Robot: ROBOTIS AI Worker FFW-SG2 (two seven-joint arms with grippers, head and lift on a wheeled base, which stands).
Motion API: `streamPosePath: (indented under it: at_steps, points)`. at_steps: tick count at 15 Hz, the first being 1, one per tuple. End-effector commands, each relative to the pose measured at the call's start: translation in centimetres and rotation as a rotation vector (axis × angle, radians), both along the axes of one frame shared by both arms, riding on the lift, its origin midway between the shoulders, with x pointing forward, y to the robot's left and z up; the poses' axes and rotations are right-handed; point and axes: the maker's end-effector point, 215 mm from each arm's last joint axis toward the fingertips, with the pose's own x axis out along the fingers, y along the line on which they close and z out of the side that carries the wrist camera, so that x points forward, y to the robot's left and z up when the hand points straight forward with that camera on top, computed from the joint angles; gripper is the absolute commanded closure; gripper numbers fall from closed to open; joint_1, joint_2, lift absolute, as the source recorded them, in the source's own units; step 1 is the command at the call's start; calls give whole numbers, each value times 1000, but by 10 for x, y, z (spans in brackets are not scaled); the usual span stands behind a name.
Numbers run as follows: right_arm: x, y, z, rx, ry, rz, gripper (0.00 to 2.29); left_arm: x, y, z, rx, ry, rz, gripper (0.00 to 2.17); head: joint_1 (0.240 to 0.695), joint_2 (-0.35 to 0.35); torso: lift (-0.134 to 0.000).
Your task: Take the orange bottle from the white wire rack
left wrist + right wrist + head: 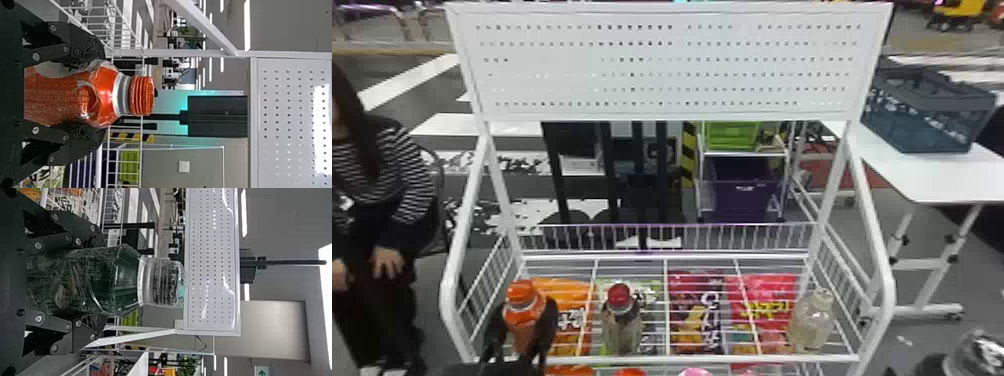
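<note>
The left claw [98,93] pinches the orange bottle [523,309] between its two fingers, at the left end of the rack [732,358]. So the grasp looks done; carrying it away is left, and I cannot tell if its base is lifted. The bottle is upright, shiny, with wrinkled film and a ridged orange cap. The right claw [96,283] grips a dark bottle [127,280].

Four snack bags lie in one row: an orange bag [564,291], a green bag [650,289], a dark red bag [693,286] and a bright red bag [766,291]. A bottle with red cap [622,324] stands near the green one, and a pale bottle [811,324] at the right end. Behind, a green bin [732,136] is above a purple bin [744,197]. On the right, a dark blue crate [927,120] sits on a white counter [917,177].
</note>
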Motion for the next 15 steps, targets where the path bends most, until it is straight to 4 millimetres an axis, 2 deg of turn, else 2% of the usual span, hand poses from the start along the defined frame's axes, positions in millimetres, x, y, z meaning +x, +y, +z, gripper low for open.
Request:
streamPosePath:
  at_steps: [1, 2, 3, 4, 7, 9, 12, 15]
  points:
    - [3, 3, -7, 7, 22, 4, 947, -16, 3, 44, 24, 0, -1, 2101, 499, 0, 0]
    - [6, 3, -9, 8, 30, 5, 947, -25, -1, 66, 26, -1, -8, 2101, 499, 0, 0]
    - [7, 2, -11, 6, 39, 4, 947, -34, 16, 86, 50, 15, 18, 2101, 499, 0, 0]
    - [8, 3, -12, 8, 42, 5, 947, -44, 18, 102, 54, 23, 21, 2101, 499, 0, 0]
    - [9, 2, -17, 8, 64, 6, 947, -76, 37, 137, 69, -4, 37, 2098, 499, 0, 0]
    - [10, 2, -17, 7, 71, 6, 947, -93, 45, 143, 80, 0, 36, 2098, 499, 0, 0]
    - [12, 2, -18, 5, 81, 5, 947, -114, 71, 144, 65, 10, 61, 2098, 499, 0, 0]
    - [13, 4, -17, 11, 74, 8, 947, -121, 77, 142, 65, 23, 68, 2094, 499, 0, 0]
